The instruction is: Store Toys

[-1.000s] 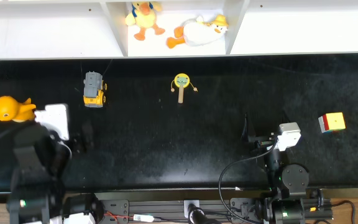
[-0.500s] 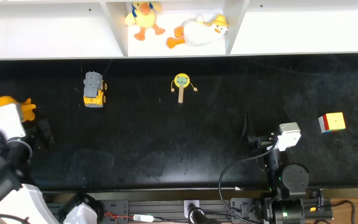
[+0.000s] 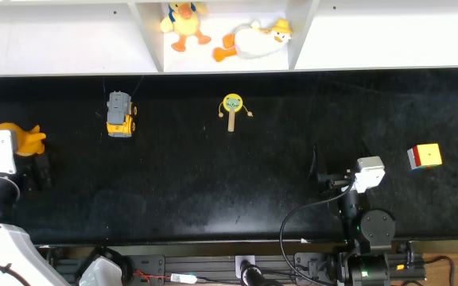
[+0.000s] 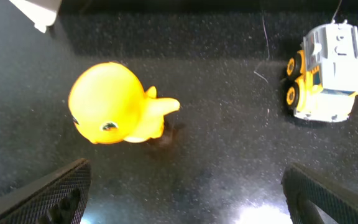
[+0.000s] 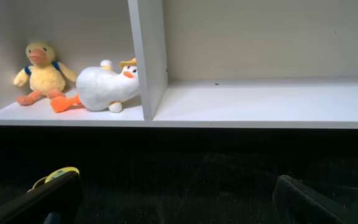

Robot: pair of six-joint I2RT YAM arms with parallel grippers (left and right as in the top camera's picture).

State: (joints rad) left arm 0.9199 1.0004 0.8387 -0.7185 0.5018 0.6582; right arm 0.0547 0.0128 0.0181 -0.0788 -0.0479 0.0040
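- The orange duck (image 4: 117, 112) sits on the black surface (image 3: 213, 191). It is near the truck (image 4: 328, 74) but not touching it, on the side where the left arm stands.
- I think it is out here because no one has put it away yet. The shelf (image 3: 70, 40) is just past the truck, and two soft ducks (image 3: 221, 32) are already lying inside it.
- A little rattle (image 3: 232, 107) lies on the other side of the truck from the orange duck. A colored cube (image 3: 425, 156) lies far past that, well apart from the truck.
- The left gripper (image 4: 185, 168) hangs over the surface and looks down at the orange duck. Its fingers are spread wide with nothing in them. The duck is just in front of the gap, so I think this arm is getting ready to pick it up.
- The right gripper (image 5: 178, 180) is held up, far from the truck, and points flat at the shelf. Its fingers are spread too and hold nothing. I think this arm is just waiting.
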